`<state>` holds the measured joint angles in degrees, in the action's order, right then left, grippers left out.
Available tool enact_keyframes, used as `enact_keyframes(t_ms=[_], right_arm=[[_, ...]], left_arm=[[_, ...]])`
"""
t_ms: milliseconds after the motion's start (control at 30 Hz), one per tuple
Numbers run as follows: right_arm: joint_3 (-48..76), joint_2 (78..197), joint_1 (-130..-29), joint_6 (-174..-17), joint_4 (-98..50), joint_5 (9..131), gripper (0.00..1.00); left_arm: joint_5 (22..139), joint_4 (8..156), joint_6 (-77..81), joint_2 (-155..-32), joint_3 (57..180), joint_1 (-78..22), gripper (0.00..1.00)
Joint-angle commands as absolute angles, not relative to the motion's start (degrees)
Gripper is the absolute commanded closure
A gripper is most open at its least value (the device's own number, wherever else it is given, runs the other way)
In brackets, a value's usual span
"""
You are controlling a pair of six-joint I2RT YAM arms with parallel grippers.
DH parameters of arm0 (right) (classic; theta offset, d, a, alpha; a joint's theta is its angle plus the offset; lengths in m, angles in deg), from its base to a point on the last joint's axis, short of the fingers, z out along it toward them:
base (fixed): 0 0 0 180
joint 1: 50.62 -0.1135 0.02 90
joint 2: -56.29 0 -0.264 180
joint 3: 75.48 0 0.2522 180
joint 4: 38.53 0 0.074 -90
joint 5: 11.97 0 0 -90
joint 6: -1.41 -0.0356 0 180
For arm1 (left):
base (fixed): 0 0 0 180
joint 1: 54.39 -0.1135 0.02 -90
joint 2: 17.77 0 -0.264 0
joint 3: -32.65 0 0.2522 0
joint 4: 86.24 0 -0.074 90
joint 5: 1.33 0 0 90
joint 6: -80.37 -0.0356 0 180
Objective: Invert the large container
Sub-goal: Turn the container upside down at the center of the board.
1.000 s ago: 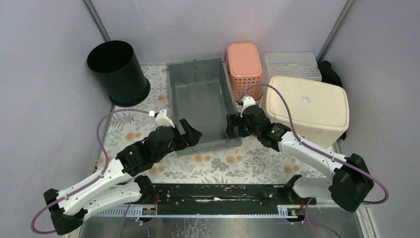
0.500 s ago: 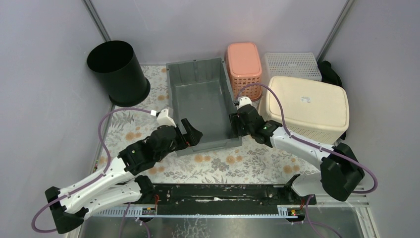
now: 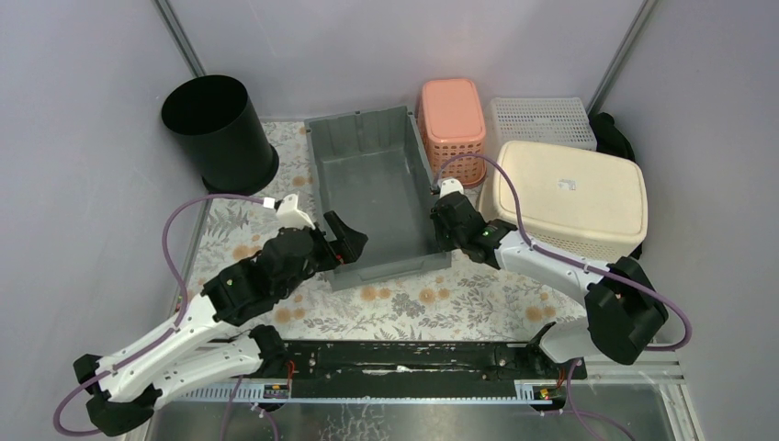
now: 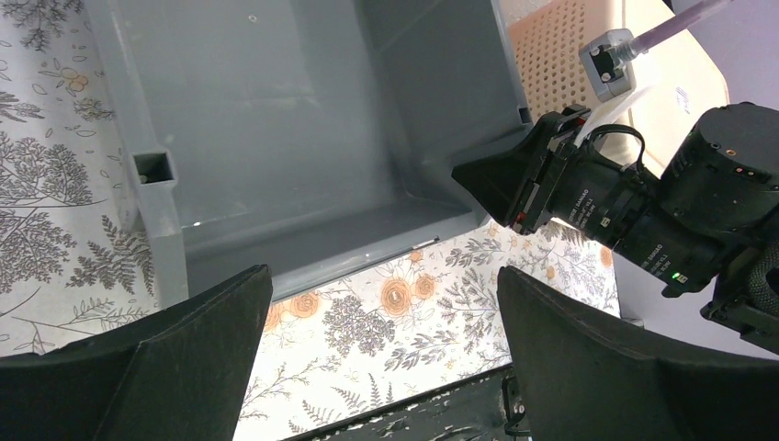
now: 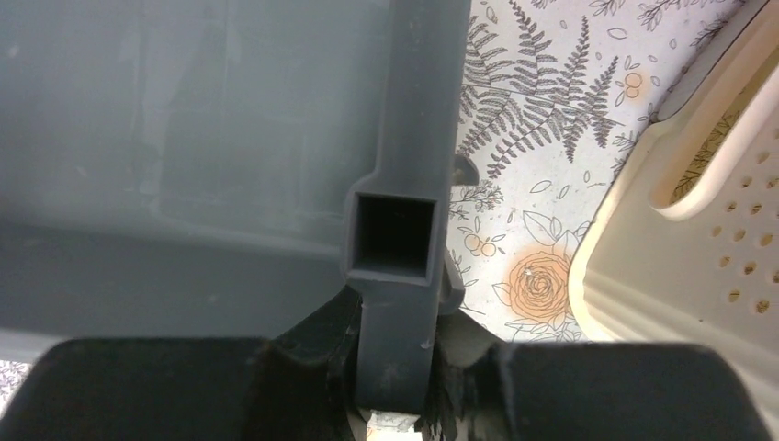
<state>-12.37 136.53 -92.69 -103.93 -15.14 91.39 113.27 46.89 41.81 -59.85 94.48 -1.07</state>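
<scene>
Currently grey bin [image 3: 372, 197] sits upright, open side up, mid-table on floral cloth [image 3: 404, 303], long axis running away from the arm bases. Inside looks bare.

R gripper [image 3: 440, 234] is at the bin's right wall, near the front right corner. Wrist view: R gripper [image 5: 390, 367] has its fingers pinched onto the rim of grey bin [image 5: 184, 138], one inside the wall, one outside, just below a square socket in the rim. Jaws look closed on that wall. Cream hamper [image 5: 680, 239] shows just beside it on the outer side.

L gripper [image 3: 344, 246] is at the front left corner of the bin, jaws spread wide, gripping nothing. L wrist view: L gripper [image 4: 384, 280] with both fingers far apart, the near wall of grey bin [image 4: 276, 119] ahead of them and between their lines; can't tell if either tip touches the rim. R gripper [image 4: 514, 184] visible across the bin on the opposite wall.

Others: black bucket [image 3: 219, 133] at far left, apart from bin. Pink basket [image 3: 452, 118] just beside the bin's far right corner, white basket [image 3: 540, 121] next to it, cream hamper [image 3: 570, 197] in front of those, to the right of the bin.
</scene>
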Motion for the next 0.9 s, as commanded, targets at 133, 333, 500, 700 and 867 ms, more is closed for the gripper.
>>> enact_keyframes(t_ms=[133, 333, 500, 700, 867], right_arm=[[-5.7, 133.9, -93.5, -101.1, -12.2, 98.7, 1.0], [-2.9, 130.0, -94.2, -98.6, -9.5, 103.1, 1.0], [-1.0, 128.4, -95.7, -95.0, -9.9, 105.0, 1.0], [3.0, 129.7, -99.5, -86.8, -11.6, 112.9, 1.0], [6.3, 132.4, -102.5, -81.5, -12.0, 120.0, 1.0]], left_arm=[[117.4, 44.8, 40.5, -57.6, 96.0, -0.8, 0.0], [118.4, 44.5, 40.1, -56.8, 95.8, -0.8, 0.0], [118.3, 43.9, 40.5, -56.1, 95.6, -0.7, 0.0], [118.2, 43.6, 40.5, -55.2, 95.5, -0.7, 0.0], [118.6, 43.2, 40.2, -54.5, 95.5, -0.7, 0.0]])
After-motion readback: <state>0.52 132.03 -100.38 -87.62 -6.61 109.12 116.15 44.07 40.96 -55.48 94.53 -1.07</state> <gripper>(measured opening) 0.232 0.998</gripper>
